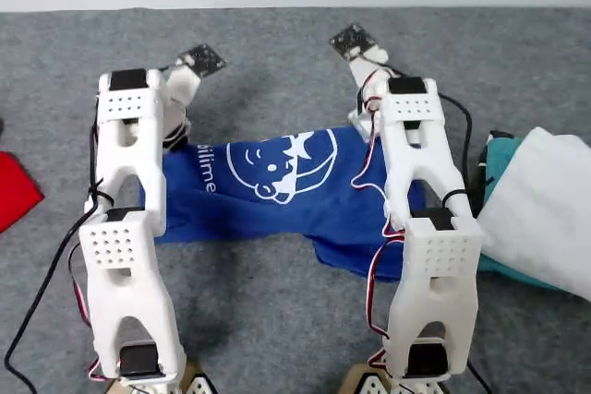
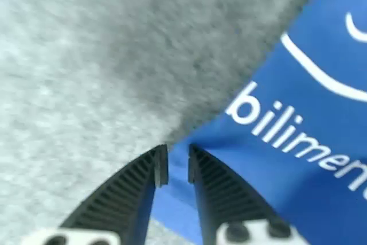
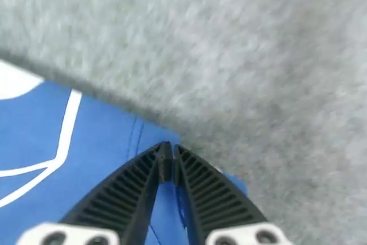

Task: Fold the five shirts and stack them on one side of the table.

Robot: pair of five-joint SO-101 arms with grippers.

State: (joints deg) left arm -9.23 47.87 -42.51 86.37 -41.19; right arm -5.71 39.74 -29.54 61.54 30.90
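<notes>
A blue shirt (image 1: pixel 277 191) with a white print lies spread on the grey table between the two arms. In the left wrist view my left gripper (image 2: pixel 173 167) sits at the shirt's (image 2: pixel 298 130) far left edge, its black ribbed fingers (image 2: pixel 143 182) closed to a narrow slit with blue cloth in it. My right gripper (image 3: pixel 170 162) is at the far right corner of the shirt (image 3: pixel 86 142), fingers pressed together on the cloth's edge. From above, the left gripper (image 1: pixel 177 128) and right gripper (image 1: pixel 366 122) are mostly hidden under their wrists.
A folded white shirt (image 1: pixel 540 200) lies on a teal one (image 1: pixel 499 159) at the right side of the table. A red shirt (image 1: pixel 14 191) shows at the left edge. Bare grey table (image 1: pixel 277 62) lies beyond the grippers.
</notes>
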